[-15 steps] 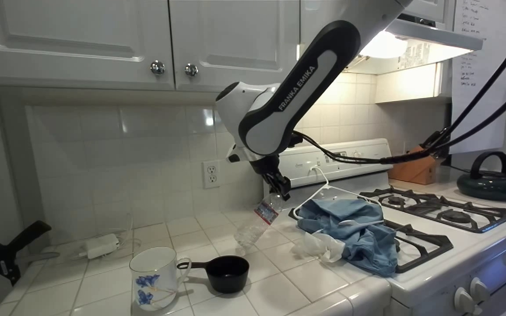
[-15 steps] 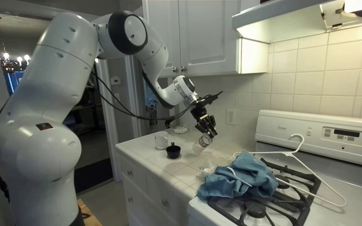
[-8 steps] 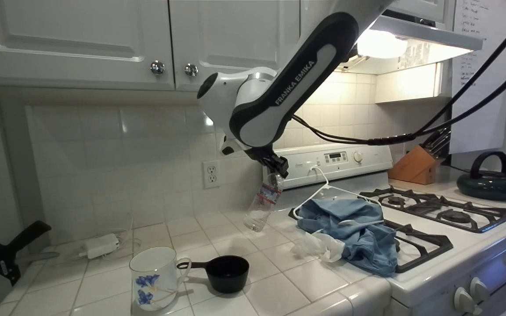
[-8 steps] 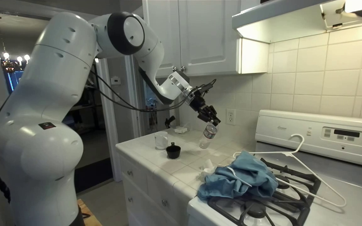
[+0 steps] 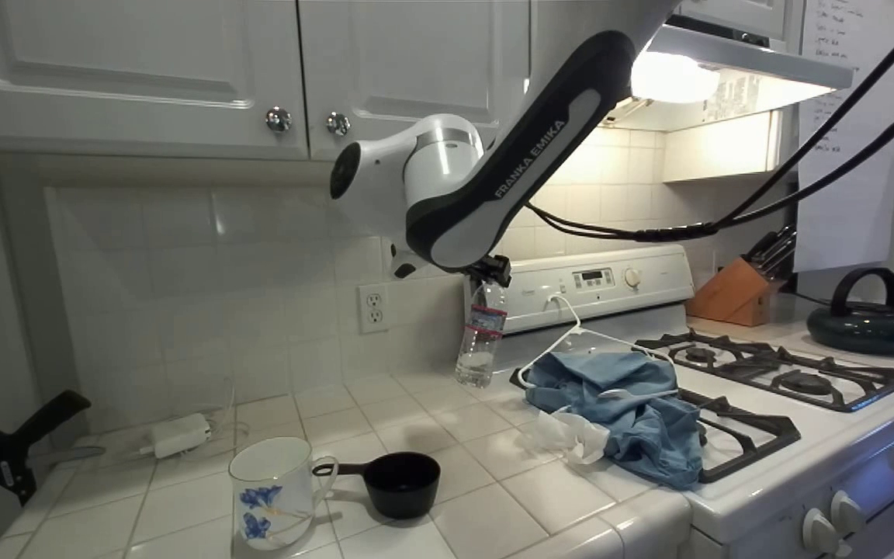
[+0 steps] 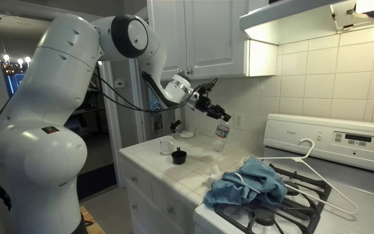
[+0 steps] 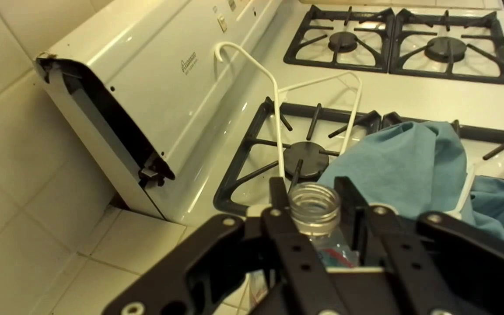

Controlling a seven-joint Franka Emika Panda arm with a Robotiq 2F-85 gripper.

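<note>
My gripper (image 5: 498, 272) is shut on the neck of a clear plastic bottle (image 5: 483, 335) with a red and blue label; both also show in an exterior view, gripper (image 6: 226, 117) and bottle (image 6: 222, 132). The bottle hangs nearly upright over the back of the tiled counter, a little liquid in its bottom. It looks raised, but the gap below is hard to judge. In the wrist view the fingers (image 7: 312, 189) stand on both sides of its uncapped neck (image 7: 315, 209); its lower body is mostly hidden.
A black measuring cup (image 5: 403, 487) and flowered mug (image 5: 270, 497) stand on the counter. A blue cloth (image 6: 245, 184) and white hanger (image 7: 277, 118) lie on the stove, beside crumpled white plastic (image 5: 571, 436). The stove's back panel (image 7: 160, 83) and wall outlet (image 6: 238, 121) are near the bottle.
My gripper has risen, carrying the bottle up. The bottle has swung from a strong tilt to nearly upright. The cup, mug and cloth have not moved.
</note>
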